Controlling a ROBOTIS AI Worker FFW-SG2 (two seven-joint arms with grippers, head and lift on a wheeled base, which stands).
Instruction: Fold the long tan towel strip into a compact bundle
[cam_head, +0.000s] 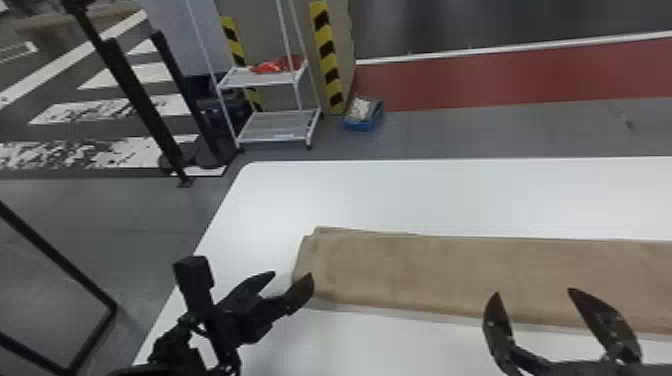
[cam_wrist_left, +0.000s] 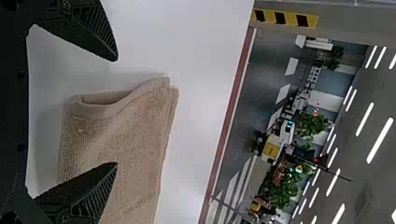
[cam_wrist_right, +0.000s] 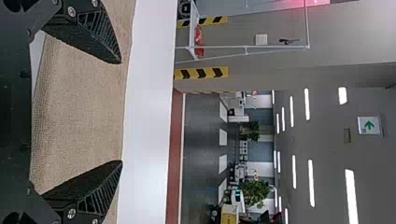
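Table (cam_head: 440, 195), one, white, bearing one long tan towel (cam_head: 450, 270). One white rack (cam_head: 275, 136) stands beyond, two shelves visible. Two grippers, both with fingers apart: left (cam_head: 292, 274) by the towel's left end, right (cam_head: 533, 292) at its near edge. One blue tub (cam_head: 366, 125) holds pale stuff (cam_head: 359, 108); one red bundle (cam_head: 275, 66) lies on the upper shelf.

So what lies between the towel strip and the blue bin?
Past the towel strip come the white table, then grey floor, seen in the head view.
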